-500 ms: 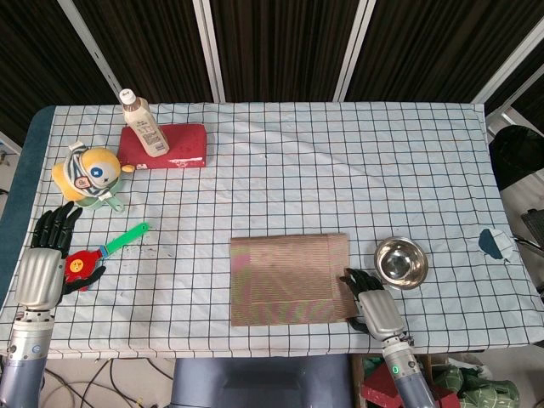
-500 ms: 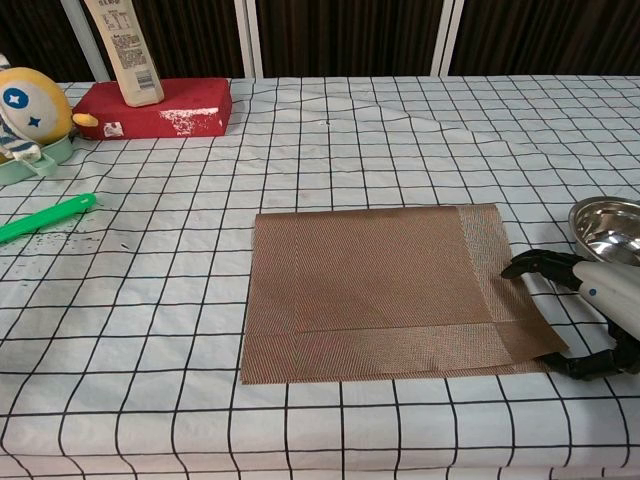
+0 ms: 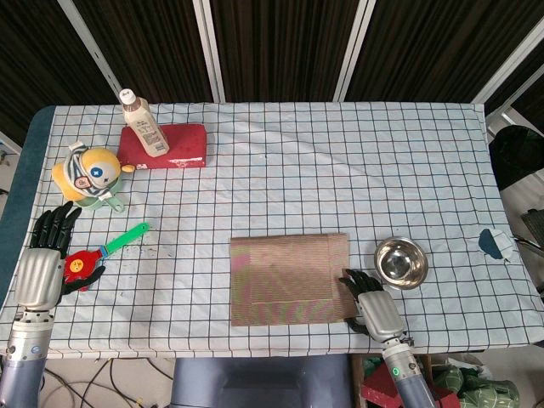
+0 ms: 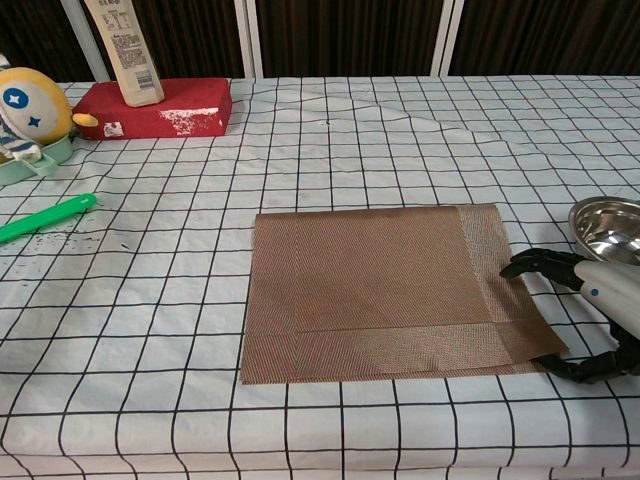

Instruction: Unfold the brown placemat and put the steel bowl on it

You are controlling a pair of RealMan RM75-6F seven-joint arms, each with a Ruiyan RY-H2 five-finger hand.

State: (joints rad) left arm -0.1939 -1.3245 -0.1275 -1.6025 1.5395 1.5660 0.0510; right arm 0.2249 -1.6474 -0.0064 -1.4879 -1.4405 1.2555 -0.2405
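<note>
The brown placemat lies folded flat near the table's front edge. To its right stands the steel bowl, upright and empty. My right hand sits between mat and bowl with its fingers apart. One dark fingertip touches the mat's right edge, and another reaches toward the near right corner. It holds nothing. My left hand is held up at the far left of the table with its fingers stretched out, and shows only in the head view.
A red and green toy lies beside the left hand. A yellow doll, a red block and a bottle stand at the back left. A small blue object lies at the right edge. A checked cloth covers the table.
The right hand has stayed still at the mat's near right corner, and that corner looks a little raised. The left hand, the bowl and the rest have not moved.
</note>
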